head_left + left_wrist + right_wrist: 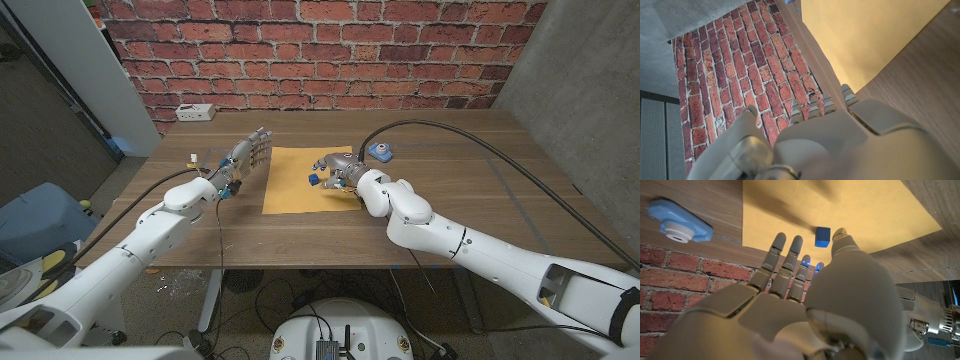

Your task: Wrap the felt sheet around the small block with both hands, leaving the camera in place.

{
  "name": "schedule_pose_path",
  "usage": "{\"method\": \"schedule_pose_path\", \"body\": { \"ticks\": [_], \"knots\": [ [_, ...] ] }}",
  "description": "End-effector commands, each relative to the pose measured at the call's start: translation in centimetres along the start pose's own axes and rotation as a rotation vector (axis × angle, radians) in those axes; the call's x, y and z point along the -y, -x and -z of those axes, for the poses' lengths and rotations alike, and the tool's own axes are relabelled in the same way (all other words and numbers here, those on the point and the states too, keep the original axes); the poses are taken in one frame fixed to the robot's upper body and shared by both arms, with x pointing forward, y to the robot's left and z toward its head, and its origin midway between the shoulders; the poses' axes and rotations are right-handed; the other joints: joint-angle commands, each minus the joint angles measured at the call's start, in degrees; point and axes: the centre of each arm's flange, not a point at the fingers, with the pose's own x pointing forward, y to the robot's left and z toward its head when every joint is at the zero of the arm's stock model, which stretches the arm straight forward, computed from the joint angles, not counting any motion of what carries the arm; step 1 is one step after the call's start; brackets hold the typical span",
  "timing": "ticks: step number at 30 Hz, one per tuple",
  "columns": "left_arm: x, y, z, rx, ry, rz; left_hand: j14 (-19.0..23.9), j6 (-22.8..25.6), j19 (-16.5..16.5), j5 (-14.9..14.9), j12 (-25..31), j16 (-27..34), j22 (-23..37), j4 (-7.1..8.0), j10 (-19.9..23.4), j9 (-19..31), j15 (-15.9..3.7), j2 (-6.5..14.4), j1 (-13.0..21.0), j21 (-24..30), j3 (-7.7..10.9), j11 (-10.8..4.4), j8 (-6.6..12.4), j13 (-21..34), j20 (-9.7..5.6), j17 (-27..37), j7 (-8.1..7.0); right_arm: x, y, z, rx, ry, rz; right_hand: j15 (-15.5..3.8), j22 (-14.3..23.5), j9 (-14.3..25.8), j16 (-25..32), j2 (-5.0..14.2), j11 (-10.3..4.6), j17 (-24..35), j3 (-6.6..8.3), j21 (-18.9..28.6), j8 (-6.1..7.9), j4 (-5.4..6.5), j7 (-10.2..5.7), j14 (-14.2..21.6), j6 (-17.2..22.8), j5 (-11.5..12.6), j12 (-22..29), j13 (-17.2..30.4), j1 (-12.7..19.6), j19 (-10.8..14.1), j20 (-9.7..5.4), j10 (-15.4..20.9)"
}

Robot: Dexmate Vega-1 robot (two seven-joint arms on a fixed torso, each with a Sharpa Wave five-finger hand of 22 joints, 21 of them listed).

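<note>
A yellow felt sheet [300,190] lies spread on the wooden table [470,170]. On its middle sits the small blue block [314,179]. My right hand [340,170] hovers over the sheet just right of the block, fingers apart and holding nothing. In the right wrist view the block [823,236] stands on the felt [850,205] close beside my right hand's [805,300] thumb tip; contact is unclear. My left hand [246,154] is at the sheet's left edge with straight fingers pointing away, empty. The left wrist view shows its fingers [815,107] near the felt [870,35].
The small blue camera [379,151] sits on the table just beyond the felt's far right corner, also seen in the right wrist view as the camera [677,227]. A white box lies at the far left by the brick wall.
</note>
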Motion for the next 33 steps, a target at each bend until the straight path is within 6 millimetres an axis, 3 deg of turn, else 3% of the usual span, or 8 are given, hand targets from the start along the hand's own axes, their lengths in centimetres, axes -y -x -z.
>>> {"method": "schedule_pose_path", "body": {
  "ticks": [1,9,17,23,27,28,30,33],
  "knots": [
    [1.1,1.2,-0.8,-0.038,-0.135,0.034,-1.63,1.19,-0.81,-0.61,-0.23,-0.09,0.22,-2.01,-1.13,0.29,0.26,0.29,2.7,-0.59,0.96,0.04,0.72,0.19,0.01,0.1,0.32,-1.0,1.7,1.3,-0.031,-0.021,-0.014,-5.58,0.15,0.16,-2.35,-0.29,0.14,-1.56,-0.14,-0.7,0.43,0.26,0.23,-3.65,-0.34,0.75,-1.24,-0.28,-1.19,-0.8,0.13,-1.94],
    [2.0,2.1,-1.2,-0.065,-0.218,0.018,-2.46,2.25,-0.76,-1.29,-0.15,0.07,0.3,-4.12,-1.58,0.4,0.49,0.83,5.55,-0.92,2.02,-0.13,0.93,0.24,0.09,0.1,0.69,-2.2,2.7,2.2,-0.064,-0.027,-0.038,-3.43,0.1,0.21,-4.64,-0.7,0.16,-3.39,-0.03,-2.26,0.47,-0.23,0.22,-9.46,-0.79,1.44,-2.47,-0.81,-1.64,-3.11,0.51,-4.06],
    [2.4,3.2,-2.0,-0.094,-0.317,0.015,-3.38,3.99,-0.35,-2.39,0.01,0.2,0.38,-7.82,-2.14,0.56,1.36,2.27,11.05,-1.36,4.28,0.18,1.28,0.28,0.81,0.09,0.53,-3.0,3.7,2.7,-0.092,-0.026,-0.059,-0.79,-0.01,0.24,-4.98,-1.14,0.06,-5.47,-0.15,-5.67,0.5,-0.53,0.15,-15.47,-1.49,2.38,-3.22,-1.49,-2.84,-8.76,2.16,-6.68],
    [2.6,4.1,-2.5,-0.123,-0.38,0.026,-4.65,4.07,-0.91,-3.08,-0.14,0.13,0.4,-9.76,-3.3,0.65,2.06,3.27,15.15,-2.02,5.93,-0.04,1.06,0.31,0.79,0.08,0.07,-3.3,4.2,2.9,-0.11,-0.013,-0.066,-0.28,-0.05,0.24,-4.94,-1.26,0.36,-6.23,-0.09,-6.62,0.26,-0.81,0.19,-17.71,-2.36,2.8,-3.57,-1.76,-3.0,-9.62,2.55,-8.52],
    [2.7,4.7,-2.8,-0.147,-0.42,0.027,-4.66,3.27,-1.3,-3.41,-0.04,0.29,0.42,-10.17,-3.45,0.7,2.43,4.16,17.19,-2.37,6.95,0.15,0.68,0.33,0.85,0.08,0.14,-3.6,4.5,3.0,-0.122,0.0,-0.077,0.01,-0.07,0.24,-4.98,-1.28,0.31,-6.58,0.07,-6.93,0.11,-1.13,0.17,-18.77,-3.01,3.01,-3.69,-1.88,-2.72,-9.68,2.55,-9.41],
    [2.7,4.8,-2.9,-0.159,-0.438,0.03,-4.3,3.26,-1.3,-3.48,0.08,0.46,0.43,-10.27,-3.28,0.73,2.31,4.57,18.02,-2.45,7.4,0.2,0.67,0.34,0.84,0.08,0.12,-3.7,4.5,3.0,-0.126,0.001,-0.085,0.05,-0.07,0.24,-4.93,-1.25,0.41,-6.68,0.17,-7.03,0.09,-1.28,0.17,-18.97,-3.17,3.09,-3.77,-1.93,-2.53,-9.69,2.52,-9.83],
    [2.8,5.1,-3.3,-0.194,-0.485,0.04,-2.11,3.19,-1.08,-3.59,0.61,1.09,0.43,-10.71,-2.4,0.82,0.09,5.69,22.33,-2.76,9.45,0.55,0.64,0.43,0.86,0.09,0.38,-3.8,4.7,3.0,-0.135,0.006,-0.095,0.24,-0.08,0.24,-4.93,-1.21,0.46,-6.95,0.36,-7.26,-0.02,-1.59,0.35,-19.76,-3.74,3.26,-3.92,-2.03,-2.19,-9.69,2.47,-10.82],
    [3.2,5.4,-3.9,-0.253,-0.564,0.068,-2.41,3.34,-2.5,-3.39,0.65,0.84,0.41,-10.8,-2.41,0.86,-0.45,5.83,24.33,-3.54,10.32,0.81,0.72,0.49,0.58,0.15,0.42,-4.0,5.0,3.1,-0.146,0.011,-0.105,0.35,-0.08,0.25,-4.84,-1.19,0.63,-7.18,0.47,-7.5,-0.15,-1.79,0.48,-20.25,-4.4,3.39,-3.91,-2.12,-2.05,-9.77,2.41,-11.43]
  ]
}}
